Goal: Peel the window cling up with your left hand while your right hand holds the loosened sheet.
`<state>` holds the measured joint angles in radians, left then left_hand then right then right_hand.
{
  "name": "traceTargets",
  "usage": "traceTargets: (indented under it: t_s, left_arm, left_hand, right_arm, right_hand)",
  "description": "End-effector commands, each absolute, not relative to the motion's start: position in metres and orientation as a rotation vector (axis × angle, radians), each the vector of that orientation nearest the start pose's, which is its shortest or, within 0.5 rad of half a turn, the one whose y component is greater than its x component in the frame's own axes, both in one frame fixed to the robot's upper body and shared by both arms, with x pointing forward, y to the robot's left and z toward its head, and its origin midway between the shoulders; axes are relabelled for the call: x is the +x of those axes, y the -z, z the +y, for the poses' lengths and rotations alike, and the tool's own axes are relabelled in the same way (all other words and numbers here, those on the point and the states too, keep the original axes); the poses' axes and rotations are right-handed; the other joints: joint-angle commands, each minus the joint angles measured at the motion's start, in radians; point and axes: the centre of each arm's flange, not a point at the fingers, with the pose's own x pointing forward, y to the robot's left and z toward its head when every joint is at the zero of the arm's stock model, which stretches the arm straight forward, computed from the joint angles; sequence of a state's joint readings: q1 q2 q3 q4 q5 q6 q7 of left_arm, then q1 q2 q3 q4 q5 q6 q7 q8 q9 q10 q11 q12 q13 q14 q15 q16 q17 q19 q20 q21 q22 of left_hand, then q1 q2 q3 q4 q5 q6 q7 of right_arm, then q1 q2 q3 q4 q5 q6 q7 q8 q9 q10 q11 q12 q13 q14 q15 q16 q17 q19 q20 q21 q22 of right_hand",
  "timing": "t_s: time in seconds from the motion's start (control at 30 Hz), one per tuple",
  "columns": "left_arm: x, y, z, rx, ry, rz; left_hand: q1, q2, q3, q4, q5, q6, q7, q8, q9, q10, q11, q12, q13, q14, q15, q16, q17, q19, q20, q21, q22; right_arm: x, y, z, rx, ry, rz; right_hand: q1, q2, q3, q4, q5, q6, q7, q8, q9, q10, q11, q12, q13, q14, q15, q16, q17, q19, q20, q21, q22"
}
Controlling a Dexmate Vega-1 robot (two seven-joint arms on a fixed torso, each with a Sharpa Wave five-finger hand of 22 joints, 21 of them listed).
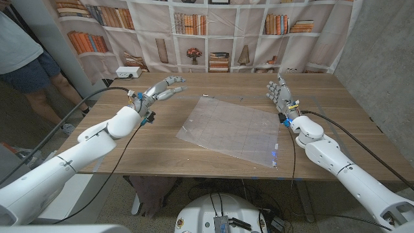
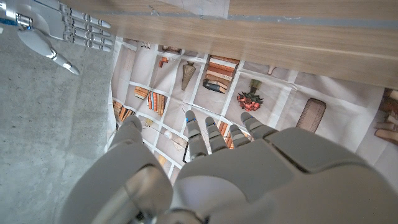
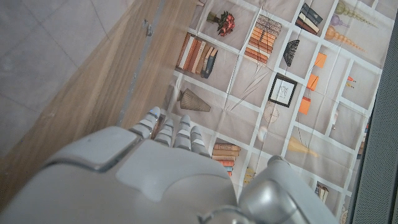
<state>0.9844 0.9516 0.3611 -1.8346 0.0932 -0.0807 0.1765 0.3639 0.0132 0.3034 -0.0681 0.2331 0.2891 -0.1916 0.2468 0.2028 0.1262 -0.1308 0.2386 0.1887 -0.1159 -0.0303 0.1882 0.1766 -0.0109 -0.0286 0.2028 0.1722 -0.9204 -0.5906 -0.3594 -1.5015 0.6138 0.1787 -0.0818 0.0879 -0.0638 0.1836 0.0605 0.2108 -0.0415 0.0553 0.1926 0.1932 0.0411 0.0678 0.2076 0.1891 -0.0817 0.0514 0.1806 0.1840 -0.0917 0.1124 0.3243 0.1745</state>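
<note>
Peeling not yet begun: thin translucent rectangular window cling lies flat mid-table, left hand and right hand both empty with fingers apart, so left should approach the cling's nearest corner low.

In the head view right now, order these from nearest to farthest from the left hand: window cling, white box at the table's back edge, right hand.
1. White box, just behind the left hand.
2. Window cling, table centre.
3. Right hand, far side.

window cling | clear sheet | flat | table middle, skewed
</note>
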Motion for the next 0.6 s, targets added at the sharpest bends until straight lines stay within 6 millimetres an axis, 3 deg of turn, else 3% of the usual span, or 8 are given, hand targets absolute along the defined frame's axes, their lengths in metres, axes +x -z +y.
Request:
traceTargets:
  t_s: [0.03, 0.17, 0.3, 0.43, 0.53, 0.6]
  left_arm:
    - [0.535, -0.042, 0.283, 1.290, 0.067, -0.763]
    - [0.534, -0.039, 0.283, 1.369, 0.080, -0.735]
    - [0.529, -0.041, 0.278, 1.437, 0.058, -0.748]
    - [0.526, -0.044, 0.276, 1.511, 0.057, -0.736]
    - [0.526, -0.048, 0.275, 1.557, 0.084, -0.721]
    - [0.525, -0.050, 0.273, 1.598, 0.088, -0.719]
  left_hand:
    - [0.027, -0.020, 0.001, -0.020, 0.007, -0.013, -0.009, -0.006, 0.003, -0.013, -0.014, -0.012, 0.002, -0.002, -0.124, -0.005, 0.002, 0.007, -0.081, -0.004, 0.000]
    - [0.082, 0.014, 0.033, -0.044, 0.014, -0.015, -0.016, -0.003, 0.007, -0.030, -0.014, -0.023, 0.003, -0.021, -0.123, -0.011, 0.003, 0.001, -0.079, -0.009, 0.000]
    - [0.113, 0.011, 0.042, -0.064, 0.017, -0.006, -0.022, 0.006, 0.013, -0.053, -0.019, -0.033, 0.003, -0.037, -0.118, -0.013, 0.003, -0.005, -0.079, -0.012, 0.000]
    - [0.174, 0.012, 0.064, -0.090, 0.023, 0.028, -0.025, 0.031, 0.025, -0.091, -0.018, -0.044, 0.005, -0.090, -0.090, -0.016, 0.006, -0.053, -0.031, -0.022, 0.002]
    - [0.209, 0.021, 0.080, -0.098, 0.025, 0.044, -0.028, 0.043, 0.030, -0.118, -0.013, -0.049, 0.006, -0.123, -0.082, -0.017, 0.008, -0.080, -0.040, -0.024, 0.003]
    - [0.277, 0.054, 0.119, -0.106, 0.014, 0.015, -0.028, 0.036, 0.034, -0.149, -0.017, -0.050, 0.007, -0.147, -0.078, -0.012, 0.008, -0.094, -0.037, -0.018, 0.004]
  right_arm:
    - [0.628, 0.021, -0.282, -0.026, -0.176, -0.565]
    - [0.629, 0.023, -0.280, -0.023, -0.175, -0.559]
    - [0.631, 0.027, -0.278, -0.017, -0.174, -0.555]
    - [0.632, 0.029, -0.277, -0.010, -0.172, -0.557]
    - [0.633, 0.029, -0.276, -0.014, -0.172, -0.556]
    - [0.633, 0.028, -0.276, -0.012, -0.168, -0.558]
  right_hand:
    - [0.007, 0.003, 0.001, -0.005, -0.001, -0.005, -0.002, 0.005, 0.002, 0.001, 0.008, 0.004, 0.003, 0.002, 0.001, 0.007, 0.001, 0.007, -0.003, -0.001, 0.004]
    - [0.007, 0.003, 0.001, -0.005, -0.002, -0.005, -0.002, 0.005, 0.002, 0.001, 0.007, 0.005, 0.003, 0.002, 0.001, 0.007, 0.001, 0.007, -0.003, -0.002, 0.004]
    - [0.006, 0.004, 0.001, -0.005, -0.002, -0.005, -0.002, 0.006, 0.003, 0.000, 0.007, 0.005, 0.003, 0.003, 0.000, 0.007, 0.001, 0.008, -0.002, -0.004, 0.004]
    - [0.006, 0.005, 0.001, -0.005, -0.002, -0.005, -0.003, 0.006, 0.003, 0.002, 0.008, 0.006, 0.003, 0.003, 0.000, 0.007, 0.002, 0.009, -0.002, -0.005, 0.004]
    - [0.006, 0.006, 0.000, -0.005, -0.002, -0.005, -0.003, 0.006, 0.003, 0.001, 0.007, 0.006, 0.003, 0.003, 0.000, 0.008, 0.002, 0.009, -0.002, -0.006, 0.004]
    - [0.006, 0.006, 0.000, -0.005, -0.002, -0.005, -0.003, 0.006, 0.003, 0.001, 0.007, 0.006, 0.003, 0.003, -0.001, 0.008, 0.002, 0.009, -0.003, -0.007, 0.004]
